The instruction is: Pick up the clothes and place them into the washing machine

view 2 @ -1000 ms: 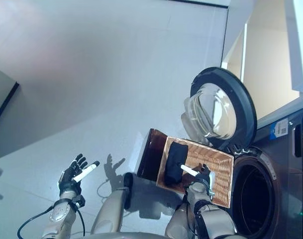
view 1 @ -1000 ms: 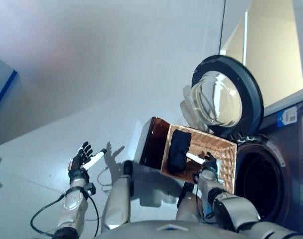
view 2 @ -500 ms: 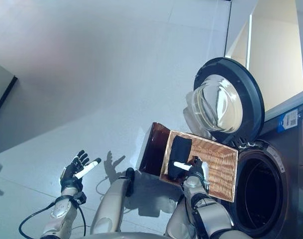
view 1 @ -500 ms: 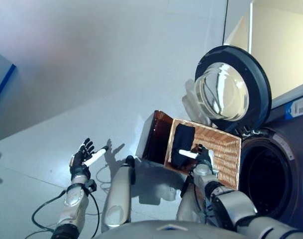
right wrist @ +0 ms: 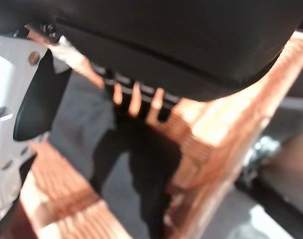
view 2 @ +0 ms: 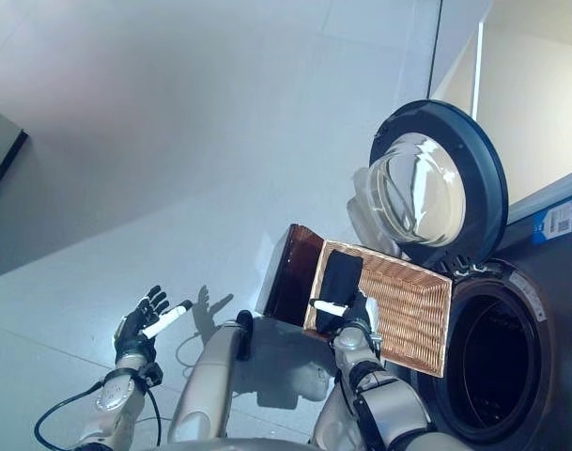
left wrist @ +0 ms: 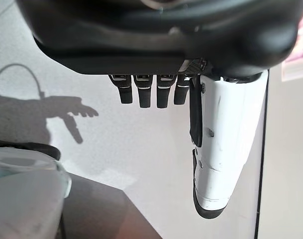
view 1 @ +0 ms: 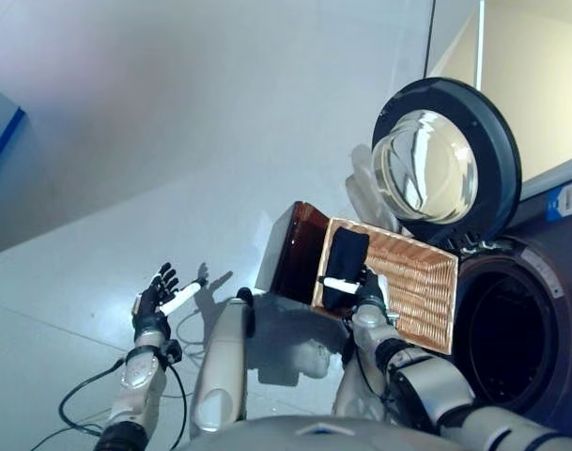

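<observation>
A wicker basket [view 1: 412,282] stands tipped in front of the washing machine, and a black garment [view 1: 346,265] lies in its left end. My right hand [view 1: 366,287] is at the basket's near rim, right beside the garment. Its fingers are straight and its white-covered thumb reaches across the cloth's lower edge. The right wrist view shows the dark garment [right wrist: 146,169] just past the fingers, inside the woven wall [right wrist: 226,124]. Far to the left my left hand [view 1: 157,298] hangs open over the floor and holds nothing.
The washing machine's drum opening [view 1: 509,324] gapes dark right of the basket, with its round glass door [view 1: 445,164] swung wide above it. A dark brown box [view 1: 290,252] adjoins the basket's left side. A pale object [view 1: 363,199] lies behind the basket. Grey floor spreads to the left.
My right hand has moved left along the basket's near rim until it is against the black garment. The camera has shifted a little. The left hand has stayed put.
</observation>
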Controlling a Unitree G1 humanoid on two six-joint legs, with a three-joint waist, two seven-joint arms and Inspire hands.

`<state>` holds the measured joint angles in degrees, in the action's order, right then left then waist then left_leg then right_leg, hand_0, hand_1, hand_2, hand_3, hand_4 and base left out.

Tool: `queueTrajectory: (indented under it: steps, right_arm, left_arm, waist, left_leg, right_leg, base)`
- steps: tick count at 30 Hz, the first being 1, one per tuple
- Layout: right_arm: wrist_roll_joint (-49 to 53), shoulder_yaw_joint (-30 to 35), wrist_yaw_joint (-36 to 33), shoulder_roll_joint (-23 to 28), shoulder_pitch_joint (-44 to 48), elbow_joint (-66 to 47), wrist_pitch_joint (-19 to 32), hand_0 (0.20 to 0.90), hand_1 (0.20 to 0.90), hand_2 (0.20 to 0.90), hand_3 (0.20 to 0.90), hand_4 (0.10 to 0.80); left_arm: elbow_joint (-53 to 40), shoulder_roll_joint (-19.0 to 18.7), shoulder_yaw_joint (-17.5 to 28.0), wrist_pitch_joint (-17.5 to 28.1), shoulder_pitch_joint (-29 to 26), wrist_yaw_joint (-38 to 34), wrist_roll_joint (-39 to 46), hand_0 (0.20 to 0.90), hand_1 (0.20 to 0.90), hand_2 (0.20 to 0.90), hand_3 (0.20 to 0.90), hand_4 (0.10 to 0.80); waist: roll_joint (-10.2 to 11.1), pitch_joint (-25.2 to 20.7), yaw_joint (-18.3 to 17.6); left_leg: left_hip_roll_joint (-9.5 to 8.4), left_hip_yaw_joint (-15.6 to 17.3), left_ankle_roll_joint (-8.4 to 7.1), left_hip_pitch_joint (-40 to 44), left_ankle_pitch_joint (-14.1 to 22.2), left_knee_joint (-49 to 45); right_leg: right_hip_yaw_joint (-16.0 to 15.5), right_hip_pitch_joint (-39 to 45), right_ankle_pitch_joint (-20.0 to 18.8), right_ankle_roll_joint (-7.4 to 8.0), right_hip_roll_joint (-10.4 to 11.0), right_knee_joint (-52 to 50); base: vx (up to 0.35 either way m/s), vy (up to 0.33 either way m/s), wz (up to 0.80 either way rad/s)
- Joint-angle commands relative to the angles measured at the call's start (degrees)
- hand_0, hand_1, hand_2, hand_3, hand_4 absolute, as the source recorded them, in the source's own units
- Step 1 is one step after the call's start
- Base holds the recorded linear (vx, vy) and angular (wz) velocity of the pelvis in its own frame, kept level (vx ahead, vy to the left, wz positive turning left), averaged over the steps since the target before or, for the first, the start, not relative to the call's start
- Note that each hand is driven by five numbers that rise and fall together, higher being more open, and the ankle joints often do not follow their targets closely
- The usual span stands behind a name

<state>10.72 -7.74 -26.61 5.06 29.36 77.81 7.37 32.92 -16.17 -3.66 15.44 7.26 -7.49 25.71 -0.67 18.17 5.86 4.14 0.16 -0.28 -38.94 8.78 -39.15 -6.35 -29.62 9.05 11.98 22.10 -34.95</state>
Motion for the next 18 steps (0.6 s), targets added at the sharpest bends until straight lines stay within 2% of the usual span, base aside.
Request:
queueTrajectory:
  steps: [1,9,15,17,18]
  right_arm:
    - [1.2,3.3,-3.0,1.9,1.8,2.7,-1.0,0.900,0.900,0.900,0.900,0.800]
    - [-0.5,6.1,-9.8,3.1,5.4,5.6,-4.0,0.900,0.900,0.900,0.900,0.800]
    - [-1.4,5.0,-10.1,2.7,6.8,3.9,-3.9,0.900,0.900,0.900,0.900,0.800]
    - [-1.4,4.8,-10.1,2.5,7.2,3.6,-3.9,0.593,0.593,0.593,0.593,0.580]
    - [-1.5,4.7,-10.1,2.5,7.4,3.6,-3.9,0.499,0.499,0.499,0.499,0.514]
  left_arm:
    - [-8.7,-3.8,-1.9,4.2,1.0,-0.1,0.5,0.900,0.900,0.900,0.900,0.800]
    - [-11.4,-5.4,-3.2,4.2,2.3,-0.6,0.2,0.900,0.900,0.900,0.900,0.800]
    - [-13.9,-6.2,-2.5,4.6,3.1,-1.3,0.5,0.900,0.900,0.900,0.900,0.800]
    - [-14.1,-6.1,-2.2,4.7,3.3,-1.6,0.6,0.900,0.900,0.900,0.900,0.800]
    - [-14.1,-6.1,-2.0,4.7,3.4,-1.7,0.6,0.900,0.900,0.900,0.900,0.800]
  waist:
    - [-2.9,-0.4,2.5]
    - [-4.3,-1.0,3.8]
    - [-4.6,-0.8,4.4]
    - [-4.6,-0.8,4.4]
    - [-4.5,-0.8,4.4]
  left_leg:
    - [0.77,-1.3,-3.57,0.1,3.7,-4.2]
    - [-0.20,-1.7,-2.97,-3.2,3.9,-5.5]
    - [-0.55,-1.8,-2.77,-5.9,4.0,-7.1]
    - [-0.62,-2.1,-2.67,-6.7,4.3,-8.0]
    - [-0.60,-2.2,-2.63,-7.2,4.3,-8.4]
  right_leg:
    - [2.5,-3.3,-8.3,-1.43,0.5,4.4]
    - [2.7,-6.4,-7.9,-1.28,1.2,2.3]
    - [3.1,-9.1,-7.4,-1.55,1.2,0.0]
    - [3.5,-10.2,-7.0,-1.69,1.2,-1.2]
    - [3.6,-10.5,-6.8,-1.80,1.2,-1.6]
  base:
    - [0.000,0.000,0.00]
    - [-0.014,0.011,0.08]
    - [-0.028,0.001,0.05]
    - [-0.013,-0.006,0.09]
    - [-0.006,-0.004,0.06]
